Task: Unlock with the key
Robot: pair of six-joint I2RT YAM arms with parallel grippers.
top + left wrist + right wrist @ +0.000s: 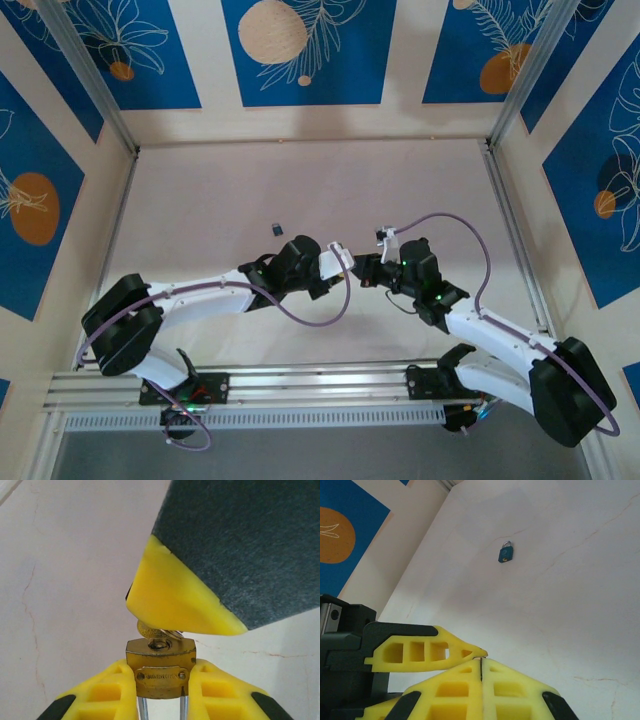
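A brass padlock [160,669] is clamped by its sides in my left gripper [161,675], keyhole end pointing away from the camera and its steel shackle [143,709] toward the wrist. A brass key [152,631] sits in the keyhole, its head tucked under the yellow finger [175,600] of my right gripper. In the right wrist view my right gripper [481,659] is pressed shut tip to tip, with a left finger [430,652] touching its tip. From above, the left gripper [343,262] and right gripper [362,272] meet at mid-table.
A small blue padlock [505,554] lies alone on the pale tabletop, beyond the left arm [277,229]. Aluminium rails [515,250] and patterned blue walls border the table.
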